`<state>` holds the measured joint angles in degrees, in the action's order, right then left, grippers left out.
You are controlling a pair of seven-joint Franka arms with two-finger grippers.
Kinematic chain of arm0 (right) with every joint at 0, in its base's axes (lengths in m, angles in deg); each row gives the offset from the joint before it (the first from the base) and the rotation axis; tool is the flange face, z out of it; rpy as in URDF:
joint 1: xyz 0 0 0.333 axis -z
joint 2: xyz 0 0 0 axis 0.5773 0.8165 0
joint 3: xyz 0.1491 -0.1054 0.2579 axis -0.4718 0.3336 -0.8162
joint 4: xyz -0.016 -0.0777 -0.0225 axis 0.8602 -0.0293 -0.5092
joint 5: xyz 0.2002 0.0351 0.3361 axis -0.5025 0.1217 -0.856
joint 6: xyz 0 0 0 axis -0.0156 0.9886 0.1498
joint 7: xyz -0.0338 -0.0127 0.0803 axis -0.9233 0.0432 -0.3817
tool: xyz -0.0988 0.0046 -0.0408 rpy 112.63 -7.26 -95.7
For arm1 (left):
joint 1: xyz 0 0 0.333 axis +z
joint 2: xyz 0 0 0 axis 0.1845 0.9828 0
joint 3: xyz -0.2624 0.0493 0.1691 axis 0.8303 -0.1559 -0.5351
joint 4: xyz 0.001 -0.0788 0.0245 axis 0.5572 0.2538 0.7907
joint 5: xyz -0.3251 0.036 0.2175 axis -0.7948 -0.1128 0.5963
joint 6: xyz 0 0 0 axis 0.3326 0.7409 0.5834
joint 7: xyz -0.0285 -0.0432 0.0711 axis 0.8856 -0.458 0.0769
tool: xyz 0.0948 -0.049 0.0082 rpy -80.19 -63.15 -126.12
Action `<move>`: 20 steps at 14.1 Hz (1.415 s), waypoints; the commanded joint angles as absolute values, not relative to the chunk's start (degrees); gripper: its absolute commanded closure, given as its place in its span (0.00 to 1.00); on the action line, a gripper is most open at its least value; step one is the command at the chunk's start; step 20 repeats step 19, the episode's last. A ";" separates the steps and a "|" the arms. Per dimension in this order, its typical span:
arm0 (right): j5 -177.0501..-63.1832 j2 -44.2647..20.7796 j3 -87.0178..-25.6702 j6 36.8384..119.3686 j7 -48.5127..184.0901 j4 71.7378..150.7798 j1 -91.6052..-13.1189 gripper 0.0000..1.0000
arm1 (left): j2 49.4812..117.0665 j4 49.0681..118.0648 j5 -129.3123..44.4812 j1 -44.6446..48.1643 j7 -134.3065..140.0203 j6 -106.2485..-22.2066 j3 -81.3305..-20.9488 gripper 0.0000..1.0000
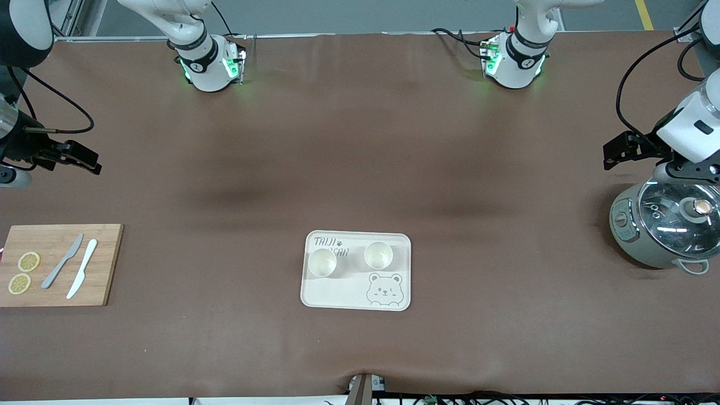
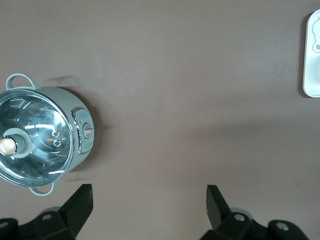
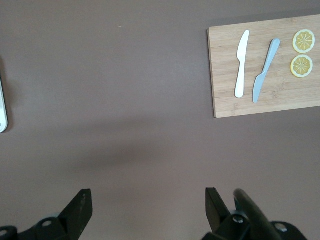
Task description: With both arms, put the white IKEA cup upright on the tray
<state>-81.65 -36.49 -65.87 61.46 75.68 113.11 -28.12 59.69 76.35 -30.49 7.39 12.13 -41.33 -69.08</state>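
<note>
Standing upright on the tray [image 1: 394,242], two light, rigid, slick cups [image 1: 322,262] suit rim grips; left gripper [image 2: 149,202] and right gripper [image 3: 148,202] hang spread, empty.

The glossy white left arm [image 1: 689,126] is raised at its end of the table, its small black two-finger left gripper [image 2: 149,204] spread wide and holding nothing. The glossy white right arm [image 1: 11,34] mirrors it at its own end, its black right gripper [image 3: 148,207] likewise gaping and empty.

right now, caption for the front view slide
Two white cups upright on the tray; left gripper and right gripper wait open at the table's ends.
</note>
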 commanded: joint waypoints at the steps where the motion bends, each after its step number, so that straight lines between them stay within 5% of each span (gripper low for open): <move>1: -80.99 -38.72 -67.07 65.56 75.02 118.04 -27.00 0.00 | 59.76 75.44 -31.49 7.29 12.03 -39.97 -68.85 0.00; 20: -85.20 -39.07 -67.42 66.37 75.98 119.29 -28.41 0.00 | 59.94 75.44 -33.51 7.21 11.86 -39.96 -68.59 0.00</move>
